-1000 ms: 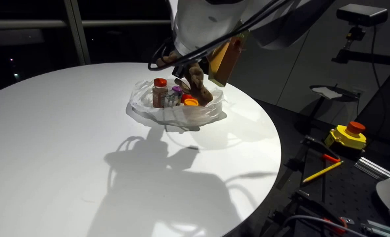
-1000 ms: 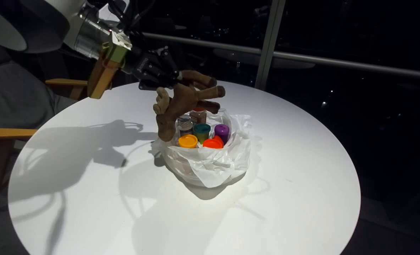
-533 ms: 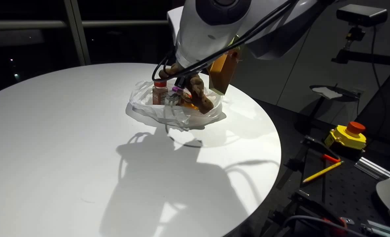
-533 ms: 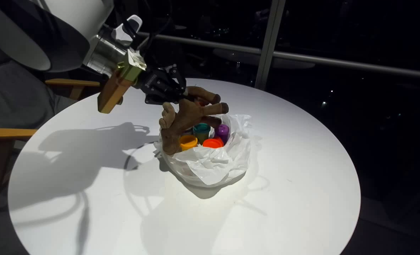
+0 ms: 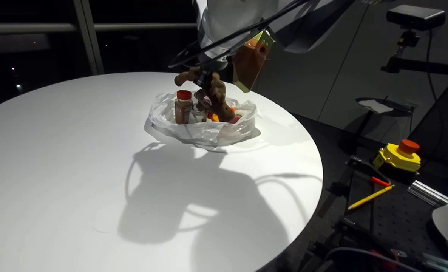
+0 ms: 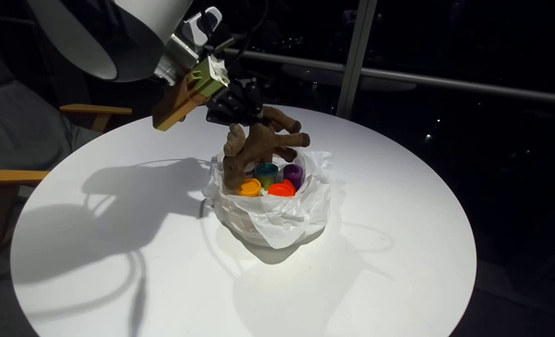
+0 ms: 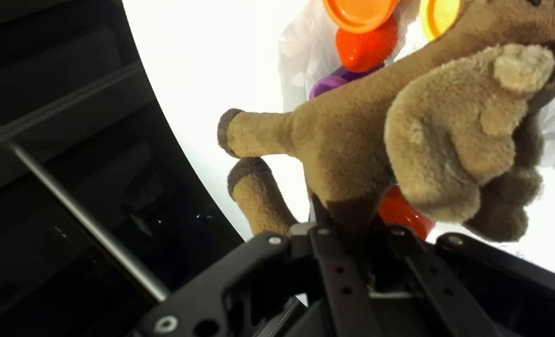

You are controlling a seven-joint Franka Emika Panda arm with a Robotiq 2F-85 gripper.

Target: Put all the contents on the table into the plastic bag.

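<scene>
My hand (image 7: 354,220) is pinched tight on a brown fuzzy toy (image 6: 261,142). I hold it over the crinkly white bag (image 6: 284,220), head down, and I can't tell if the head touches the bag. Inside the bag are an orange cup (image 6: 249,187), a red cup (image 6: 281,190), a teal cup (image 6: 266,172), a purple cup (image 6: 293,174), a jar (image 5: 183,111) with a red lid and a grey bottle (image 5: 196,115). The bag sits on the round white counter (image 6: 399,262).
</scene>
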